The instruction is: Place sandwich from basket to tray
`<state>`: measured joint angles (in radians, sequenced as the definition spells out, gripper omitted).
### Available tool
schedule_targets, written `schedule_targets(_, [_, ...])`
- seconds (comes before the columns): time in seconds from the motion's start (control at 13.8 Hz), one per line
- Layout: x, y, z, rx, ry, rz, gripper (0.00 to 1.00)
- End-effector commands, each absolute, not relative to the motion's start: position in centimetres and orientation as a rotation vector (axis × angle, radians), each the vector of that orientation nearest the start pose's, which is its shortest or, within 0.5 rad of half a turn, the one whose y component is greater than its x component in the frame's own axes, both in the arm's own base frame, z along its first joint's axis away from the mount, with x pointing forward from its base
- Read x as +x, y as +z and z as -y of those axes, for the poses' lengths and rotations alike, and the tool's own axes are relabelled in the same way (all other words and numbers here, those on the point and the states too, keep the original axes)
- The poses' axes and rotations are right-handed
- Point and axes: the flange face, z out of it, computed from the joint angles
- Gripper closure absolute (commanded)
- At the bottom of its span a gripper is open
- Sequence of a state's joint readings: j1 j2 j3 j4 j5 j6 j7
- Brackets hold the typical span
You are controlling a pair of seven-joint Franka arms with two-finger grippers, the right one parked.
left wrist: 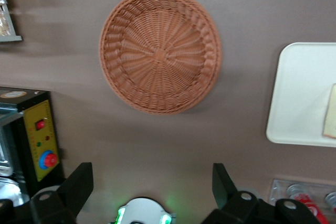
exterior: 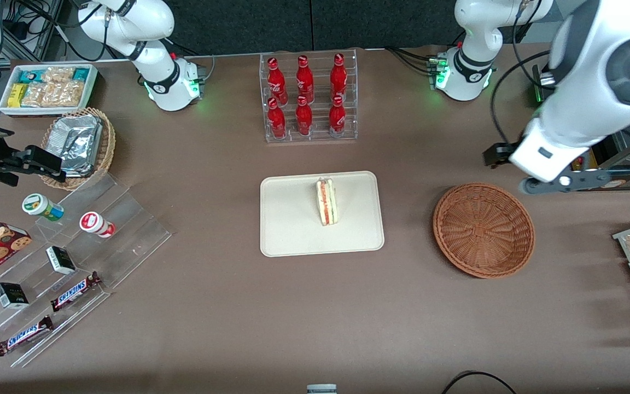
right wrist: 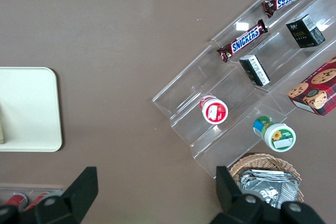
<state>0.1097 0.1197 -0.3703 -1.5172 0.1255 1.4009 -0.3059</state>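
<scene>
**Transfer judged complete**

The sandwich (exterior: 326, 201) is seen standing on the tray (exterior: 287, 230). The basket (exterior: 483, 229) is found empty. The tool (left wrist: 152, 188) is held above the worktop (exterior: 238, 306) near the basket, fingers apart, nothing gripped.

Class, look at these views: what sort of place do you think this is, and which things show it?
Probably a robot lab staged as a snack shop: red bottles in a clear rack, chocolate bars on clear steps, a triangular sandwich on a cream tray. The left gripper hangs open near the empty reddish-brown wicker basket.
</scene>
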Motion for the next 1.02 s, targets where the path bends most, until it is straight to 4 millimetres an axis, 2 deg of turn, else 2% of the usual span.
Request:
schedule_targets(0.0, [54.6,58.2,9.4,-2.998,0.314,0.028,0.0])
schedule_targets(0.15, [53.7,59.1,8.0,-3.028,0.338,-0.013,0.0])
schedule_targets(0.29, [52.9,59.7,5.2,-3.042,0.344,-0.043,0.0])
schedule_targets(0.58, [51.5,61.4,3.7,-3.063,0.333,-0.08,0.0])
schedule_targets(0.73, [51.2,61.9,2.0,-3.071,0.344,-0.071,0.0])
schedule_targets(0.94, [52.3,62.6,1.7,-3.111,0.309,-0.06,0.0])
